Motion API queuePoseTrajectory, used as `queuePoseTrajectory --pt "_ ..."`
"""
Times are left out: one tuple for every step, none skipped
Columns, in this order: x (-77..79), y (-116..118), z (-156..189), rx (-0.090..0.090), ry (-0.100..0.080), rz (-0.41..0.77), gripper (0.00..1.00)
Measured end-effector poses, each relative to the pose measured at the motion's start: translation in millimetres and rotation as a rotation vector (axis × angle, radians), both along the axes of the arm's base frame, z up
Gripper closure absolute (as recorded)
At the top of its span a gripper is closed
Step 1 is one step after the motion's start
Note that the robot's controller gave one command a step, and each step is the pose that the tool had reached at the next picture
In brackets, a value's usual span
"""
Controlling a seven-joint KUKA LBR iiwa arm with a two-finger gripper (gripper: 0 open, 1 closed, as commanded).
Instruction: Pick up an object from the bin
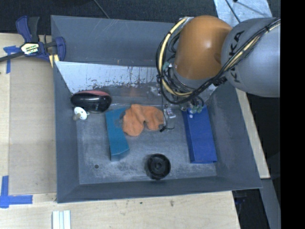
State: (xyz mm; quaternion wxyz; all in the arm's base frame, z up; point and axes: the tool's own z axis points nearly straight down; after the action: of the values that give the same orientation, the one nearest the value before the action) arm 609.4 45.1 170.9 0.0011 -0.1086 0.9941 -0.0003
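Note:
My gripper (167, 119) hangs low in the middle of the bin, under the orange wrist cover, its tip at the right edge of an orange crumpled cloth-like lump (139, 119). A teal rectangular block (116, 134) lies just left of the lump, touching it. A dark blue rectangular block (199, 136) lies just right of the gripper.
A black round disc (157, 166) sits near the bin's front wall. A black oval thing with a red stripe (91, 101) and a small white piece (80, 113) lie at the back left. The arm and its cables cover the bin's back right.

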Motion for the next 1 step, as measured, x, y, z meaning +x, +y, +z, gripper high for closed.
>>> queuePoseTrajectory --pt "-13.3 11.7 -31.5 0.001 -0.001 0.135 1.00"
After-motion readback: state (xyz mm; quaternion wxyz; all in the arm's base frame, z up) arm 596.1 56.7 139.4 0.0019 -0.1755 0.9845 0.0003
